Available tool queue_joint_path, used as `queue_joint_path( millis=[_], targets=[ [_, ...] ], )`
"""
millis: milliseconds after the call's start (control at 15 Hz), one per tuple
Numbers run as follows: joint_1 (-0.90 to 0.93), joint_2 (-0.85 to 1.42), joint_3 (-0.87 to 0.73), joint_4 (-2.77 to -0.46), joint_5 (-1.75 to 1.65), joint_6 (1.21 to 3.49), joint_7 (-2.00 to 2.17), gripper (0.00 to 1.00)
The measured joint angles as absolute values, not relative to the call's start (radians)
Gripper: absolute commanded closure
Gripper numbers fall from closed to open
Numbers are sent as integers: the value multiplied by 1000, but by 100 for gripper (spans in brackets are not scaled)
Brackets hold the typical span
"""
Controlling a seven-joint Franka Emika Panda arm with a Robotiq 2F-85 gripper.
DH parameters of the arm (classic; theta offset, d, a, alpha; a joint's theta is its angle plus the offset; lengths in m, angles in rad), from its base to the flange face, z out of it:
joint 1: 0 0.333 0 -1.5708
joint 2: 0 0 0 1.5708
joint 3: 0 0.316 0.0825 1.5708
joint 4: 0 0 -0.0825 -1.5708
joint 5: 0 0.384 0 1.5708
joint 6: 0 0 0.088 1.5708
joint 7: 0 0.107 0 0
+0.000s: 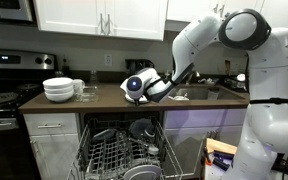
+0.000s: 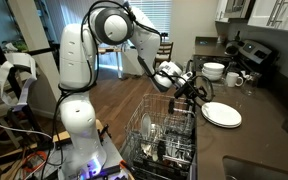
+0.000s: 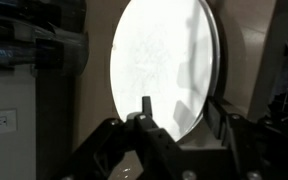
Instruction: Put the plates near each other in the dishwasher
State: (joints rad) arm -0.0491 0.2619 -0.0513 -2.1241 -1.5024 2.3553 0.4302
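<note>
On the dark counter, just beside the open dishwasher, one white plate lies flat, outside the racks. The gripper hangs at its near edge. In the wrist view its fingers stand apart across the plate's rim, and they do not pinch it. The dishwasher's wire rack holds a few upright dishes, including a dark round one. A stack of white bowls sits further along the counter.
</note>
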Motion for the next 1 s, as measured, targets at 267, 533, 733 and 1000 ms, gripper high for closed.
queue_joint_path(
  millis=[267,533,733,1000],
  targets=[
    [-49,263,-52,-2124,-1502,2355,430,51],
    [-49,269,-54,-2124,-1503,2355,430,47],
    [-49,272,-55,-2124,-1503,2353,430,59],
    [-50,276,-57,-2124,-1505,2352,430,83]
  ],
)
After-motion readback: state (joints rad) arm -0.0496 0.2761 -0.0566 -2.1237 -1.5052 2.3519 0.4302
